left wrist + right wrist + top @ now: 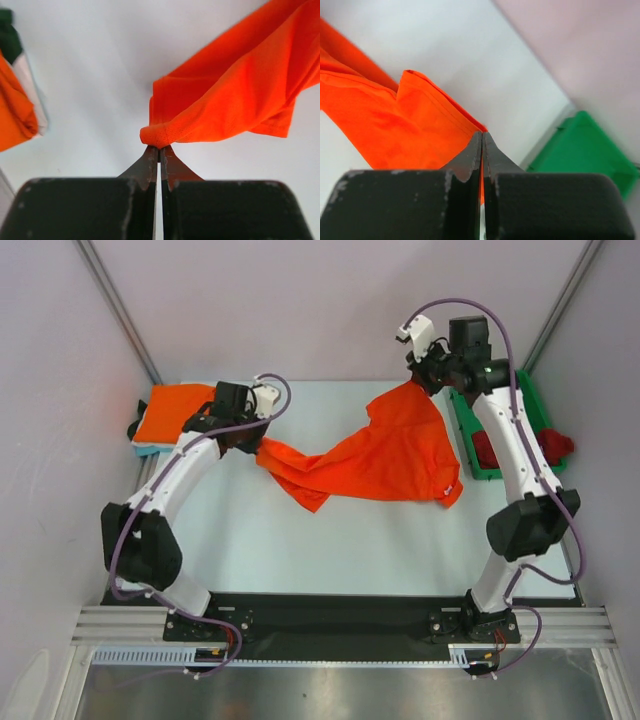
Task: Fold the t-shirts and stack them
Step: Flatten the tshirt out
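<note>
We've got our left hand [159,148] pressed together on a corner of the orange t-shirt [385,455], and our right hand [481,135] pinching the far edge, so the shirt sags between them over the surface [300,540].

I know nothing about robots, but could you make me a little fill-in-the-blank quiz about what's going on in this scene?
1. The left gripper and right gripper are both shut on one t-shirt, whose colour is ____.
2. The dark red shirt lies in a tray that is coloured ____.
3. The folded orange shirt sits at the far ____ corner of the table.

Missing words: orange; green; left.
</note>
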Available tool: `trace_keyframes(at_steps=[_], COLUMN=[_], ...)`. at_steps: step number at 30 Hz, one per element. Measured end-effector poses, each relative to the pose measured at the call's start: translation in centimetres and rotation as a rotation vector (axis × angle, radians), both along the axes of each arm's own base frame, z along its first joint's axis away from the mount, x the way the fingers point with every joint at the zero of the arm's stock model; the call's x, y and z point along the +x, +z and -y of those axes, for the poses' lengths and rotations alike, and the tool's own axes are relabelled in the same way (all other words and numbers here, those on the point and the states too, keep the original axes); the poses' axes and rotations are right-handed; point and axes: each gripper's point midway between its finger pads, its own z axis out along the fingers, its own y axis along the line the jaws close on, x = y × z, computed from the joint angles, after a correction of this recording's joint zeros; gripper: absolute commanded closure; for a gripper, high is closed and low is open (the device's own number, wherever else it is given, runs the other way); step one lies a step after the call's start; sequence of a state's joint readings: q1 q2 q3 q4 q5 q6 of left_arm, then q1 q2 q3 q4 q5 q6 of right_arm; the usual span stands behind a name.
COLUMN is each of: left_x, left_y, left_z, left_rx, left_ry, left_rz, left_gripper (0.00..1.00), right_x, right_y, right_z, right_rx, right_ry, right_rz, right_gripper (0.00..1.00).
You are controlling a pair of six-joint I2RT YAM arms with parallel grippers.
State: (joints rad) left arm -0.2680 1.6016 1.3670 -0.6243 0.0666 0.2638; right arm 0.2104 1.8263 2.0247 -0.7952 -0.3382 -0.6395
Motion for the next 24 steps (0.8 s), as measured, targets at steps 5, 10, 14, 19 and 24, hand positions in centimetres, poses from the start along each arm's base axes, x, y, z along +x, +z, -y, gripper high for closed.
trace_keyframes(at_steps=[5, 10, 14, 19, 24], left_x=[-0.8, -3.2, -5.7, -9.6, -13.2], left_y=[7.4, 17.2, 24.2, 28.4, 31.6], left_z=[0.1, -0.6, -1.5, -2.7, -3.7], left_rx=[-0.045, -0.073, -0.091, -0.092, -0.109], left_ry=[-0.029, -0.056, -0.066, -0.078, -0.078], left_rz=[0.15, 0.372, 0.541, 0.666, 0.777], left_gripper=[1.0, 1.0, 1.0, 1.0, 1.0], right_x=[-2.2, -6.8, -12.5, -20.9, -27.4], right_y=[5.5, 11.0, 16.9, 24.0, 29.1], right_z=[2.2, 4.8, 6.6, 8.4, 10.3], right_rx=[-0.015, -0.011, 0.038, 0.139, 0.216], right_ry=[-0.076, -0.155, -0.205, -0.229, -0.268], right_rz=[0.127, 0.262, 0.414, 0.621, 0.787], right_gripper=[1.0, 1.0, 1.0, 1.0, 1.0])
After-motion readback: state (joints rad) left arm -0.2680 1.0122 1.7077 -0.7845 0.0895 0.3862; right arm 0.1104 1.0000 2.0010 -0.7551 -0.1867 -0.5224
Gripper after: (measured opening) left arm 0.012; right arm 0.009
